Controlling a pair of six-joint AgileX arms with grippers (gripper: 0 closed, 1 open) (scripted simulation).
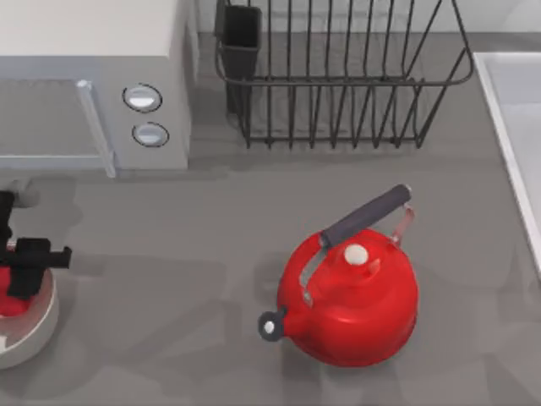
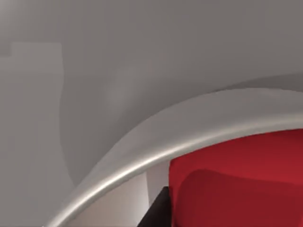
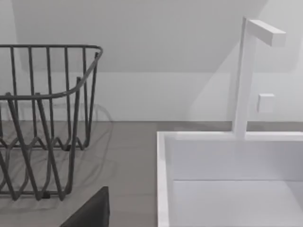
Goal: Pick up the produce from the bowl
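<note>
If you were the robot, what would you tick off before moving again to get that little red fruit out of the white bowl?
1. Left gripper is over the bowl at the table's left edge: ok.
2. Produce lies inside the bowl, right under the gripper: ok.
3. A finger sits beside the produce in the left wrist view: ok.
4. Fingers shut on the produce: cannot tell.
5. Red kettle stands well apart from the bowl, out of the lifting path: ok.
6. Microwave behind the bowl leaves room above for lifting: ok, likely.

Grey table (image 1: pixel 211 220) (white wall (image 3: pixel 156 47) behind).
</note>
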